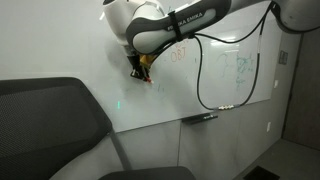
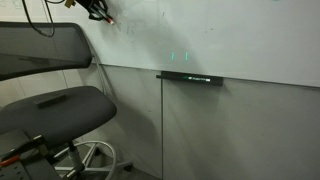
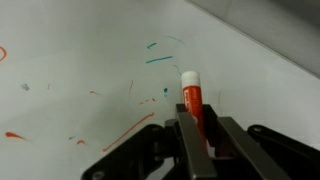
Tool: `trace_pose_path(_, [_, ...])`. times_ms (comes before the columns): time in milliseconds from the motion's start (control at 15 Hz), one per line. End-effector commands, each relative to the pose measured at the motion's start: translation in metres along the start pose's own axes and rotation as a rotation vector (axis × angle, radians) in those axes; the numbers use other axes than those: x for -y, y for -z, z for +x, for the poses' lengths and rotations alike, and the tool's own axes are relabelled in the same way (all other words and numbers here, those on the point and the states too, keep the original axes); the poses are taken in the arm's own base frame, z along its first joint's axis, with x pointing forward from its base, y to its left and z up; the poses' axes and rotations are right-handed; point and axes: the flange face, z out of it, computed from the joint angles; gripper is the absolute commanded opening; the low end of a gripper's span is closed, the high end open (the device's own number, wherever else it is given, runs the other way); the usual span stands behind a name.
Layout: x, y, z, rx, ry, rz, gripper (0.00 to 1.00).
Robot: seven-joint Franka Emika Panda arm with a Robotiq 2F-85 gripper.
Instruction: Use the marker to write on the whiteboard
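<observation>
Pinching the marker in the gripper, holding its tip seemingly just at the whiteboard, with orange strokes already drawn and more writing likely left.

The marker sits clamped between the fingers of the gripper, pointing at the whiteboard ahead; whether its tip touches cannot be told. In an exterior view the gripper hangs from the arm before the board's upper part, a cable droops beside it, and a bar lies at the board's lower edge. A chair stands in front of the wall, below the gripper.
</observation>
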Motion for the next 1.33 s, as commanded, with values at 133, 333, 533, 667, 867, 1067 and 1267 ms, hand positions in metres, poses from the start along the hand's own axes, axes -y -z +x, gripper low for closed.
trace_pose_path(133, [-0.032,-0.025,0.008,0.037,0.024,0.055,0.05])
trace_pose_path(333, [-0.044,-0.042,0.009,0.064,0.029,0.079,0.05])
trace_pose_path(533, [-0.048,-0.049,0.009,0.085,0.03,0.088,0.05])
trace_pose_path(667, [-0.049,-0.048,0.01,0.089,0.025,0.08,0.05])
trace_pose_path(867, [-0.05,-0.045,0.01,0.09,0.024,0.067,0.05])
trace_pose_path(1067, [-0.051,-0.036,0.01,0.085,0.019,0.042,0.05])
trace_pose_path(1267, [-0.054,-0.024,0.011,0.07,0.01,0.005,0.05])
